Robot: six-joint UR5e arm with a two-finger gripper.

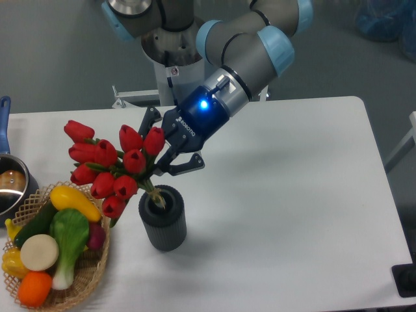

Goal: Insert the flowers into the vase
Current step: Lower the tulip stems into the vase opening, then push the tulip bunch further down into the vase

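The flowers (pixel 110 162), a bunch of red tulip buds with green leaves, lean to the left with their tied stems down in the mouth of the vase (pixel 162 221). The vase is dark grey, ribbed and upright on the white table. My gripper (pixel 155 156) is just above and behind the vase mouth, right of the buds. Its fingers look spread apart, one behind the top buds and one (pixel 185 166) above the vase rim. The buds partly hide the fingertips, and my gripper holds the stems.
A wicker basket (pixel 91 276) of toy vegetables and fruit stands at the front left, close to the vase and under the lowest buds. A metal pot (pixel 10 188) with a blue handle is at the left edge. The arm's base is at the back.
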